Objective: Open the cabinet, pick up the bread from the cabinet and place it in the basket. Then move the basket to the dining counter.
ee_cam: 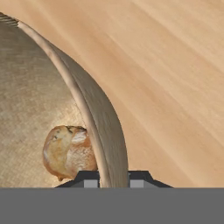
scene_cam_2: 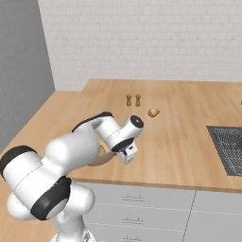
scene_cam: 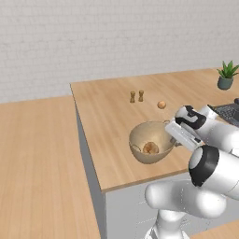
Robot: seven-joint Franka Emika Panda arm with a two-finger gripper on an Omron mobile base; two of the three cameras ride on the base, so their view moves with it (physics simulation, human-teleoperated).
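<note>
On the dining counter (scene_cam: 107, 121) the basket (scene_cam: 151, 142) rests with the bread (scene_cam: 150, 148) inside; its rim is pinched between the narrowly parted tips of the gripper (ee_cam: 113, 179). The last step appears reached: releasing and lifting clear is judged next

end effector (ee_cam: 111, 178) astride basket (ee_cam: 94, 109) rim | bread (ee_cam: 69, 151) inside

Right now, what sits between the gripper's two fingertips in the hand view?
The basket rim wall runs up between them in the hand view: the gripper straddles it, shut on the rim, one fingertip inside by the bread, the other outside over the dining counter.
</note>
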